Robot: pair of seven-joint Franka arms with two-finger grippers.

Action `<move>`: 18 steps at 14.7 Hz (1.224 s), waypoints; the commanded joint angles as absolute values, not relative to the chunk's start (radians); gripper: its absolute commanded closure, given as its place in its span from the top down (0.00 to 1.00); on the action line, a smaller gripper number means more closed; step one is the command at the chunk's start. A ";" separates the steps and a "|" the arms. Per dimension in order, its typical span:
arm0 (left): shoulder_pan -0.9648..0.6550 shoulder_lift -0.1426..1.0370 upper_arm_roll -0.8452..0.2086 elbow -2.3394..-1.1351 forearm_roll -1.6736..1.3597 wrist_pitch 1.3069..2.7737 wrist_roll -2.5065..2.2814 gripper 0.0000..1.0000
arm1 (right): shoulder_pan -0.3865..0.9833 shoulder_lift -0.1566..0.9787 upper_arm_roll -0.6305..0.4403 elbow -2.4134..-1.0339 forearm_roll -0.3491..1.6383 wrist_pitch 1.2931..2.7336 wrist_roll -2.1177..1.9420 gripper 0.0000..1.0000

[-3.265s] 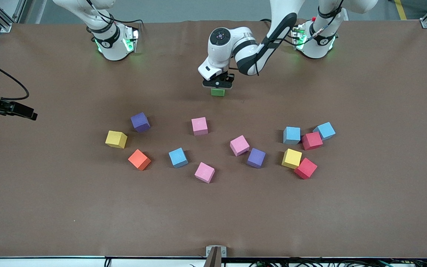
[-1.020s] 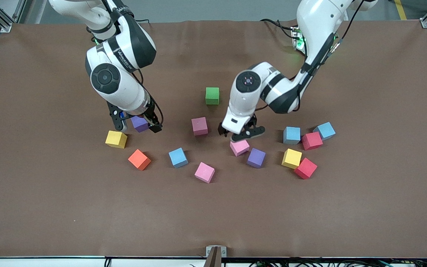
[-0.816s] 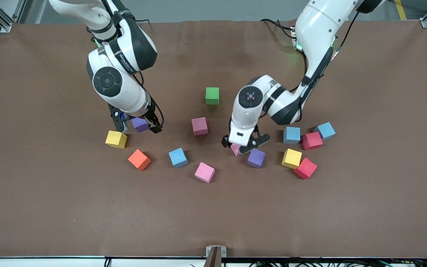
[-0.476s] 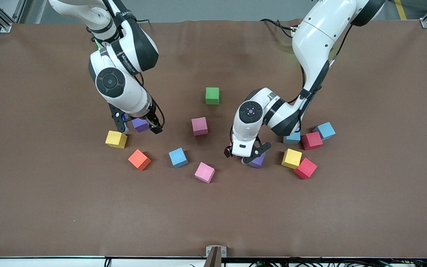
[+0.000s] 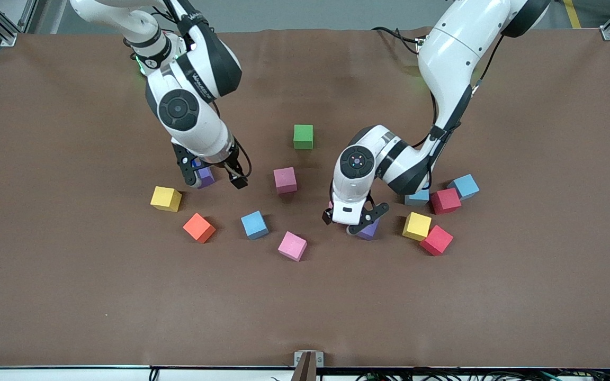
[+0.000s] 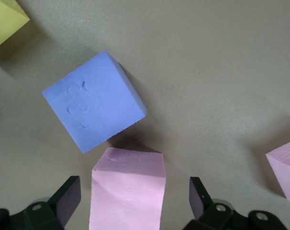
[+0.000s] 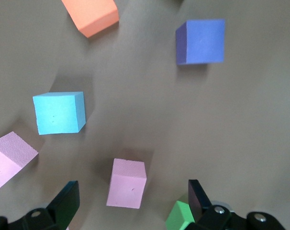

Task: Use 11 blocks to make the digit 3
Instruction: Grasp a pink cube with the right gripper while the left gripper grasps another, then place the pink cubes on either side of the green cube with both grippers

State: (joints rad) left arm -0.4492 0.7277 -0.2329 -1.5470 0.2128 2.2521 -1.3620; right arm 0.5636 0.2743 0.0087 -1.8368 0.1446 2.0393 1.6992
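Robot lab; aluminium-framed table [image 5: 305,317]

The left arm comes from its base at the table's far edge, its white upper link slanting down toward the middle of the table, then bending at a black-banded elbow so the wrist points straight down. The left gripper [image 5: 354,220] sits low, close to the tabletop, with its black fingers [image 6: 68,196] spread wide and nothing clamped between them. The right arm reaches from its own far-edge base, forearm angled downward and wrist tilted toward the table's centre. The right gripper [image 5: 215,179] hangs well above the surface, its fingers [image 7: 66,201] likewise parted and empty.
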 commanded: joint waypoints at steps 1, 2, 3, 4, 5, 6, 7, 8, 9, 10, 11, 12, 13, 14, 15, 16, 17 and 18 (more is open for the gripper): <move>-0.459 0.724 -0.230 -1.554 0.232 2.235 -1.385 1.00 | 0.613 0.328 0.005 -1.839 0.158 2.100 1.793 1.00; -0.457 0.726 -0.230 -1.557 0.233 2.237 -1.384 1.00 | 0.632 0.353 0.003 -1.842 0.156 2.138 1.833 1.00; -0.457 0.732 -0.230 -1.560 0.235 2.237 -1.384 1.00 | 0.652 0.377 0.003 -1.842 0.156 2.167 1.867 1.00; -0.457 0.736 -0.230 -1.559 0.236 2.246 -1.384 1.00 | 0.679 0.406 0.003 -1.841 0.155 2.193 1.888 1.00; -0.457 0.742 -0.230 -1.559 0.238 2.249 -1.385 1.00 | 0.698 0.426 0.002 -1.841 0.155 2.222 1.907 1.00; -0.457 0.745 -0.230 -1.559 0.238 2.253 -1.384 1.00 | 0.704 0.442 0.002 -1.841 0.150 2.246 1.922 1.00; -0.457 0.747 -0.230 -1.560 0.239 2.258 -1.385 1.00 | 0.713 0.457 0.002 -1.841 0.147 2.262 1.925 1.00; -0.456 0.747 -0.230 -1.562 0.239 2.266 -1.387 0.97 | 0.721 0.472 0.000 -1.841 0.147 2.279 1.928 1.00; -0.456 0.747 -0.230 -1.562 0.238 2.270 -1.387 0.86 | 0.727 0.486 -0.002 -1.841 0.146 2.298 1.928 1.00; -0.456 0.747 -0.230 -1.562 0.238 2.270 -1.387 0.71 | 0.730 0.500 -0.003 -1.841 0.144 2.316 1.928 1.00; -0.454 0.747 -0.230 -1.562 0.236 2.270 -1.387 0.57 | 0.730 0.509 -0.005 -1.841 0.141 2.328 1.928 1.00; -0.453 0.747 -0.230 -1.560 0.233 2.270 -1.387 0.47 | 0.732 0.517 -0.005 -1.839 0.130 2.335 1.928 1.00; -0.451 0.746 -0.230 -1.560 0.229 2.270 -1.387 0.41 | 0.732 0.522 -0.005 -1.839 0.129 2.342 1.928 1.00; -0.449 0.741 -0.230 -1.562 0.227 2.270 -1.390 0.37 | 0.733 0.525 -0.005 -1.839 0.127 2.347 1.939 1.00; -0.446 0.729 -0.230 -1.572 0.227 2.267 -1.403 0.37 | 0.736 0.526 -0.005 -1.839 0.123 2.350 1.947 1.00; -0.446 0.694 -0.233 -1.595 0.226 2.260 -1.429 0.37 | 0.739 0.534 -0.005 -1.839 0.117 2.362 1.951 1.00; -0.446 0.657 -0.235 -1.621 0.222 2.257 -1.460 0.37 | 0.742 0.544 -0.006 -1.839 0.115 2.384 1.966 1.00; -0.446 0.620 -0.236 -1.650 0.222 2.255 -1.486 0.37 | 0.749 0.555 -0.006 -1.838 0.107 2.394 1.974 1.00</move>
State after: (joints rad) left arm -0.4480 0.7268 -0.2335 -1.5624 0.2128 2.2606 -1.4258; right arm 0.7247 0.5335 0.0050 -1.8433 0.1342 2.3648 1.9284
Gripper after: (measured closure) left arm 0.467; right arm 0.000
